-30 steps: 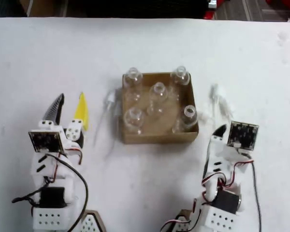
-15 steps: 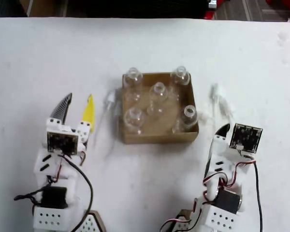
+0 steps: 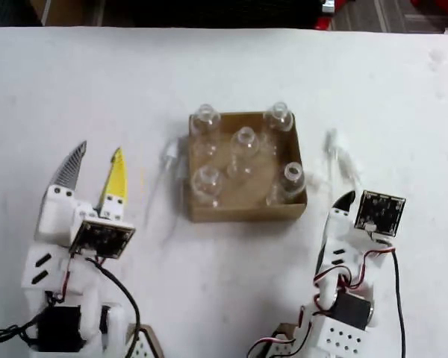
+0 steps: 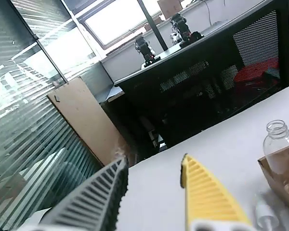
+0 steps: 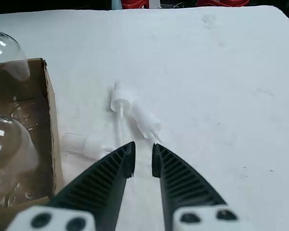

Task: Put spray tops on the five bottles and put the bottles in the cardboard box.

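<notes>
Cardboard box [image 3: 246, 210] on white desk [image 3: 97, 74], five topless clear bottles [image 3: 245, 142] upright inside; white spray tops [image 3: 334, 148] loose on desk either side of box; left hand [image 3: 99, 148] wide open, empty; right hand [image 5: 143, 149] barely parted, empty, near spray tops.

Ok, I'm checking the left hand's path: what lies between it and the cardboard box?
Two spray tops lie on the table between the left hand and the cardboard box, close to the box; the high view shows them.
</notes>
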`<action>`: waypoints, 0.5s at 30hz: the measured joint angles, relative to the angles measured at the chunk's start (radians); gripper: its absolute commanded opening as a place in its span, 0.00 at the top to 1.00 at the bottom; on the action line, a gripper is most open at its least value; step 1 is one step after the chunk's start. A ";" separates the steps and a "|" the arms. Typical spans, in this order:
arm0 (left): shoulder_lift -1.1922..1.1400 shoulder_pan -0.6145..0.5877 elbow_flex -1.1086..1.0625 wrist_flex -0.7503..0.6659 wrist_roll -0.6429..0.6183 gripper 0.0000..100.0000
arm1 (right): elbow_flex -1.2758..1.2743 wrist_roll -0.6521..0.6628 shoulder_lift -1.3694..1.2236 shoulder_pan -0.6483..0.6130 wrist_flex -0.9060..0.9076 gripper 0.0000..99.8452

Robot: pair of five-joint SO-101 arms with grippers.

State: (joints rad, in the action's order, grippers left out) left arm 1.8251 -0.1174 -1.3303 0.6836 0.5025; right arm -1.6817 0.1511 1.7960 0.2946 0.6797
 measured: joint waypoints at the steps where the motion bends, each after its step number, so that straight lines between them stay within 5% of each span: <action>1: 0.000 0.000 0.000 0.002 0.003 0.83 | 0.000 0.000 0.000 0.000 0.000 0.95; 8: -0.068 0.000 0.023 0.026 0.008 0.83 | 0.000 0.000 0.000 0.000 0.000 0.95; 15: -0.532 -0.002 0.227 0.029 0.008 0.83 | 0.000 0.000 0.000 0.000 0.000 0.95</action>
State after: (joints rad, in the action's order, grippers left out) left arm 1.2927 -0.1189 -1.1032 0.7127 0.5102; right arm -1.6817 0.1511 1.7960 0.2946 0.6797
